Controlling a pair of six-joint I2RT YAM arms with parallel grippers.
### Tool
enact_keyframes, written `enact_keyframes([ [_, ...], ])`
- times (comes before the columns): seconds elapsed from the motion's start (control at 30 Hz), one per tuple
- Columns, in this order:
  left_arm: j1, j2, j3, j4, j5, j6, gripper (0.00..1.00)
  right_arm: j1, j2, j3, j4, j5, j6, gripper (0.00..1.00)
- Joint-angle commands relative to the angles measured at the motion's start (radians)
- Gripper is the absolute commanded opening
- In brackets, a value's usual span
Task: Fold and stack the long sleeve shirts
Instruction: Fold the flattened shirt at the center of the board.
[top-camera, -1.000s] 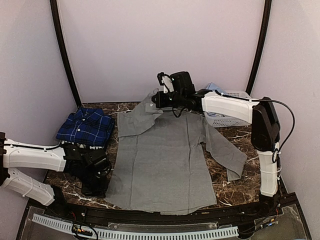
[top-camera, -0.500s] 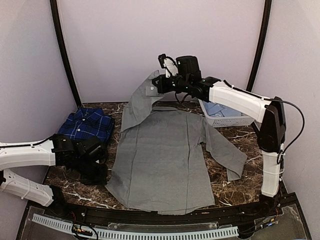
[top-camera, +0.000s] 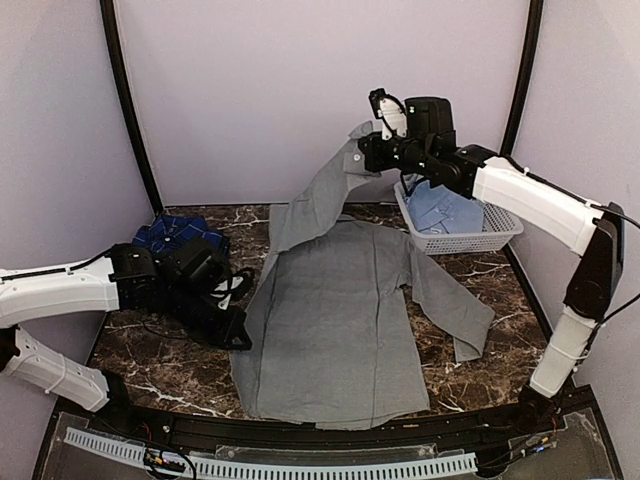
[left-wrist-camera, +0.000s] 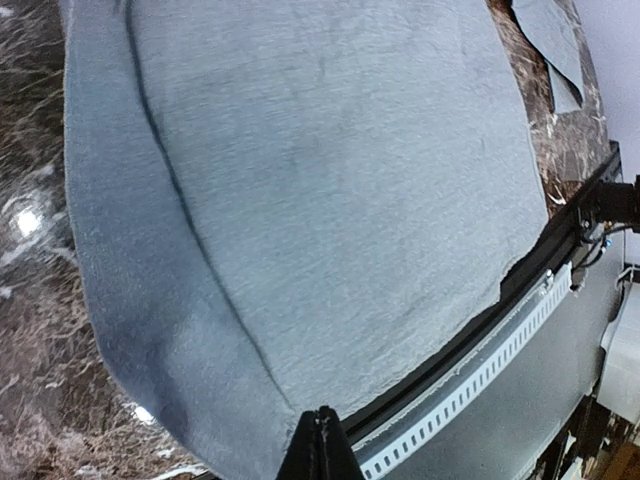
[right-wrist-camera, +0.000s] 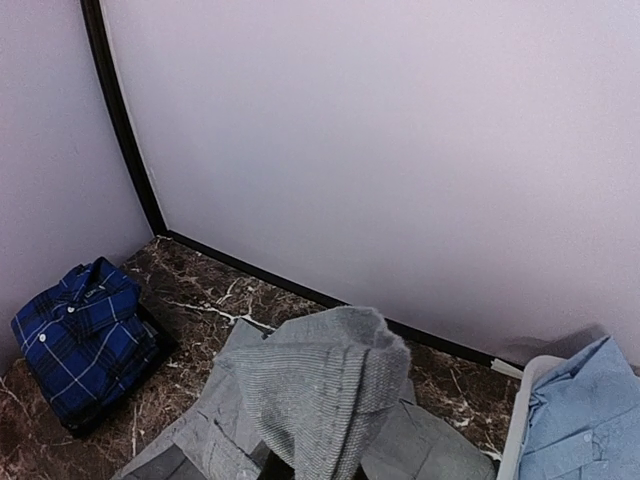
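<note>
in the right wrist view the right gripper's (top-camera: 364, 152) own fingers are buried under a bunched fold of the grey shirt (top-camera: 335, 320), so its closed jaws show only from above, where they pinch the end of the shirt's sleeve high over the table's 1 o'clock edge. the left gripper (left-wrist-camera: 322, 440) shows just its shut fingertips at the bottom of its wrist view, clamped on the shirt's 9 o'clock side edge. the shirt body lies flat in the middle of the marble table (top-camera: 170, 370), its other sleeve trailing toward 4 o'clock. the left arm covers much of the navy plaid shirt (top-camera: 172, 230) at 10 o'clock. the light blue shirt (top-camera: 445, 210) sits in the white basket (top-camera: 470, 243) at 2 o'clock, partly behind the right arm.

against half a second ago, the right gripper is higher and further toward 2 o'clock, stretching the sleeve into a long slant. the left gripper has lifted the shirt's 9 o'clock edge, and that edge now sits further in.
</note>
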Motion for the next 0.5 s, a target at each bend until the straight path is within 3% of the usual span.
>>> enact_keyframes([
  [0.0,-0.012,0.062,0.052,0.054,0.144,0.132,0.0,-0.005,-0.08,-0.096,0.017,0.072,-0.012,0.0],
  [0.47,-0.037,0.204,0.16,0.121,0.197,0.127,0.02,-0.043,-0.202,-0.259,0.009,0.164,0.01,0.0],
])
